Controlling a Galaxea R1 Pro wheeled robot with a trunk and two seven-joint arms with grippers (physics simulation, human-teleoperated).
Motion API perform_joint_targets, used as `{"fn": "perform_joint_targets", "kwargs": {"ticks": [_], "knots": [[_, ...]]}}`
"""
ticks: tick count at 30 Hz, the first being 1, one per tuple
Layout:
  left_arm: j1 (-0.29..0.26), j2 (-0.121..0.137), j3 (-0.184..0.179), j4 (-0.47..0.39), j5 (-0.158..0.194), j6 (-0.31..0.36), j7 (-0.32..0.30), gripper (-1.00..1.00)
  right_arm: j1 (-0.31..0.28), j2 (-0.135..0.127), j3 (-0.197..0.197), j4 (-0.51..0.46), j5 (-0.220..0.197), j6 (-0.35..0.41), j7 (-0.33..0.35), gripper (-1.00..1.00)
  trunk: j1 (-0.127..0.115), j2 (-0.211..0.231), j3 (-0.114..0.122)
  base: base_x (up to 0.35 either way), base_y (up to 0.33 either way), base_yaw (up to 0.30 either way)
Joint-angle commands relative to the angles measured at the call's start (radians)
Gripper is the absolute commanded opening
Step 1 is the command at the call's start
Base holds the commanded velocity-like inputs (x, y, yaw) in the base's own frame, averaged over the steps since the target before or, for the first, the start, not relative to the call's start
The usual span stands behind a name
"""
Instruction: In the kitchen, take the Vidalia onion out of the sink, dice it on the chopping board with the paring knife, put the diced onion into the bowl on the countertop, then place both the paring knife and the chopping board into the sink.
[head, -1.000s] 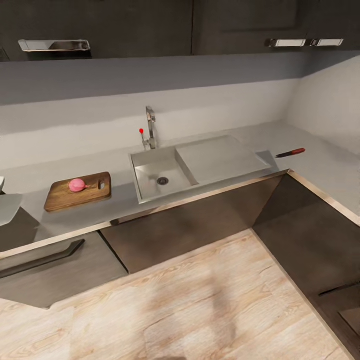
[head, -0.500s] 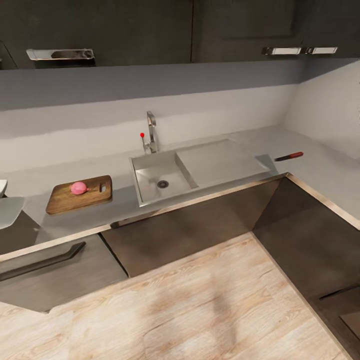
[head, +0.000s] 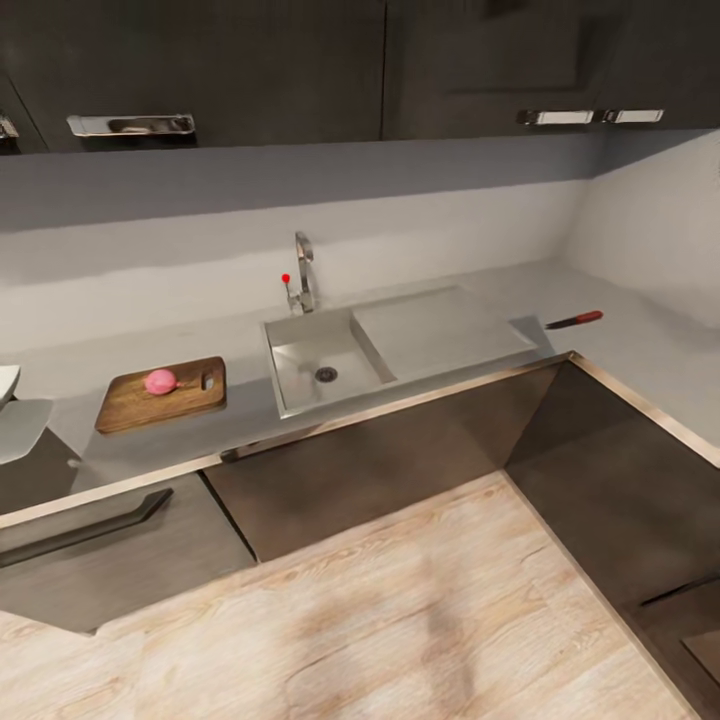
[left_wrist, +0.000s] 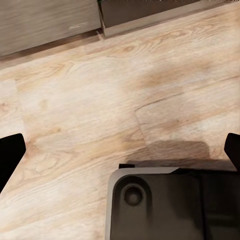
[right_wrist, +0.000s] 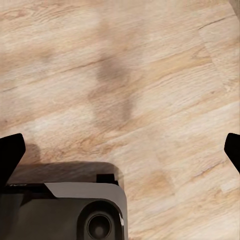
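In the head view the pinkish Vidalia onion (head: 160, 381) lies on the brown chopping board (head: 165, 396), which rests on the grey countertop (head: 630, 350) left of the sink (head: 300, 372). The steel basin holds nothing. The paring knife (head: 575, 320) lies on the countertop right of the drainboard (head: 435, 330), near the corner. A white rim at the far left edge looks like the bowl (head: 6, 383). My left gripper (left_wrist: 121, 152) and right gripper (right_wrist: 121, 150) hang over the wood floor, fingers wide apart, open and holding nothing.
Dark lower cabinets (head: 400, 440) run under the counter and turn a corner at the right. Upper cabinets with steel handles (head: 130, 125) hang above. A chrome tap (head: 302, 262) stands behind the basin. My dark base (left_wrist: 165, 205) shows below both wrists, on light wood floor (head: 400, 620).
The whole head view has shifted, so the counter and sink sit lower in the picture: the camera moved. Onion, board and knife keep their places on the counter.
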Motion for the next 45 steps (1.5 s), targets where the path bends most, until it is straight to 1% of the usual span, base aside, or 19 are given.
{"fn": "perform_joint_targets", "kwargs": {"ticks": [1, 45], "knots": [[0.000, 0.001, -0.006, -0.001, 0.002, -0.002, 0.010, 1.00, -0.001, -0.001, 0.008, 0.000, -0.010, -0.003, -0.004, 1.00, 0.001, -0.002, 0.000, 0.000, 0.000, 0.000], [0.000, -0.001, -0.006, 0.001, 0.001, -0.002, 0.009, 1.00, -0.001, -0.001, 0.010, 0.000, -0.009, -0.003, -0.004, 1.00, 0.001, -0.002, 0.069, 0.000, 0.000, 0.000]]}}
